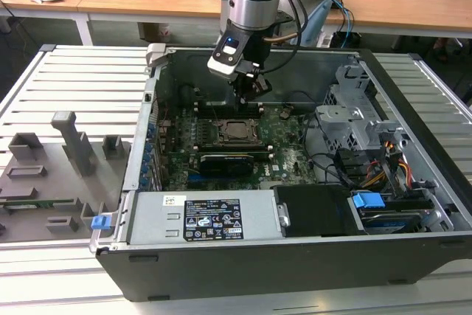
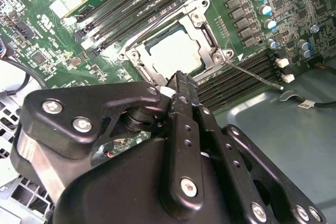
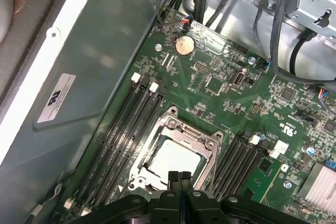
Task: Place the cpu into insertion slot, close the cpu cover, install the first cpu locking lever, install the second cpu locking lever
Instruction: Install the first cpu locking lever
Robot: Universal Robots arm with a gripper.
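Observation:
Inside the open computer case, the cpu lies in the insertion slot on the green motherboard. Its dull silver top shows through the window of the cpu cover, which lies flat over it. In the second wrist view a thin wire lever sticks out from a socket corner across the memory slots. A second wire lever runs along the socket's side. My gripper hangs just above the socket's edge. Its black fingertips are pressed together and hold nothing; the gripper is shut.
A long black card sits just in front of the socket in the exterior view. Black memory slots flank the socket. A metal drive cage and cables stand at the exterior view's right. The power supply is at the front. Grey fixtures lie outside the case.

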